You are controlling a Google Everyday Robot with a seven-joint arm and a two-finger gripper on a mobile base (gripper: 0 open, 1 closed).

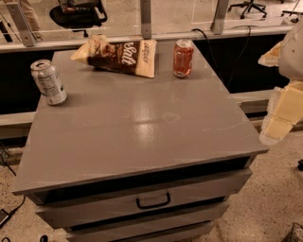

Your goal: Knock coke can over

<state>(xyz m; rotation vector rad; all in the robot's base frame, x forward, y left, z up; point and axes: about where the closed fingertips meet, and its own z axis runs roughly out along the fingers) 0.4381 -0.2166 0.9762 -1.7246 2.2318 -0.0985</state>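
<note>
Coke can [182, 58] stood upright near the far edge of the grey cabinet top [142, 127], right of centre, its silver rim uppermost. Nearest the camera, the cabinet's front showed stacked drawers, the upper one carrying a black handle [152, 202]. Off the right edge of the top, at about mid depth, the gripper [284, 111] hung as a cluster of pale cream blocks, partly cut off by the picture's border. It was open and held nothing. It was well apart from the coke can. Farther back on the left, a silver-grey can [49, 82] stood close to the left edge (dark print on its side). Beyond that, a brown and cream snack bag [120, 56] lay flat just left of the coke can, apart from it. A black cable [218, 52] ran down behind the far right corner, and an office chair [78, 14] stood past the rail.
</note>
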